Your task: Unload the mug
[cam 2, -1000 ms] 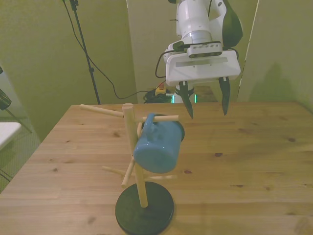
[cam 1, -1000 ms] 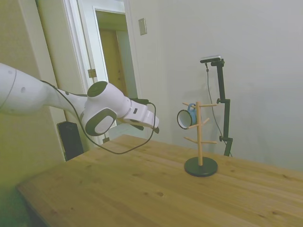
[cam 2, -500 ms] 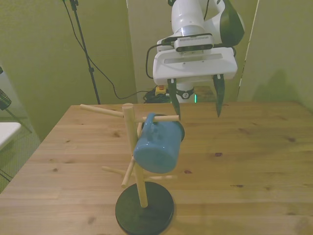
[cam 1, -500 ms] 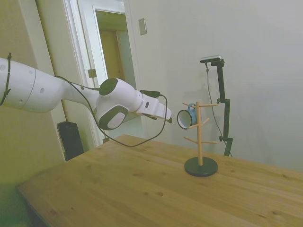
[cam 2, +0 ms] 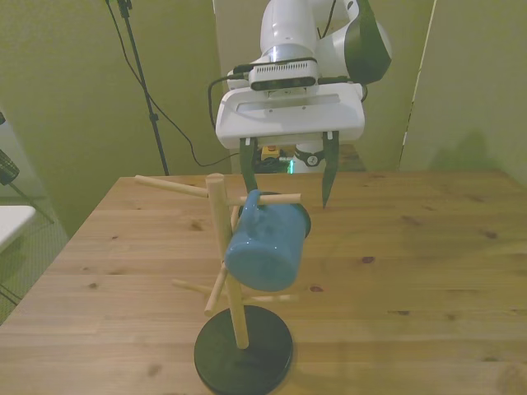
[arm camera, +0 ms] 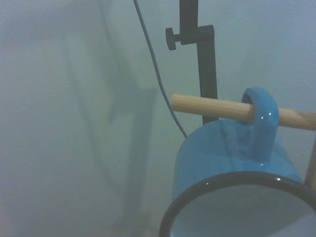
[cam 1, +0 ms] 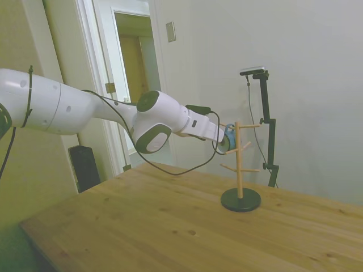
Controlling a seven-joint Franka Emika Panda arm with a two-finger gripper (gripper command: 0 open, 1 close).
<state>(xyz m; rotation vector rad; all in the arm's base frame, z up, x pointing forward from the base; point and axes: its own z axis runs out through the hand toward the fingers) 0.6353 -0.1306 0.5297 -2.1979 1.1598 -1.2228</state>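
A light-blue mug (cam 2: 262, 247) hangs by its loop handle (arm camera: 258, 114) on an upper peg (arm camera: 207, 106) of the wooden peg stand (cam 2: 221, 247), which rises from a round black base (cam 2: 244, 350). Its dark-rimmed mouth (arm camera: 237, 207) points toward the arm. My gripper (cam 2: 288, 197) is open just behind the mug's mouth, level with the peg, with one finger on each side of the rim and touching nothing. In the side view the gripper (cam 1: 220, 140) meets the mug (cam 1: 229, 134) and covers part of it.
The stand sits on a wooden table (cam 2: 412, 271), with lower pegs (cam 2: 193, 288) sticking out to its sides. A tripod pole and a cable (cam 2: 140, 82) stand beyond the table on the front view's left. A dark box (cam 1: 85, 167) is by the doorway.
The arm has reached forward and shifted toward the front view's left, bringing the open gripper from well short of the stand up to the mug's mouth. The mug has not moved.
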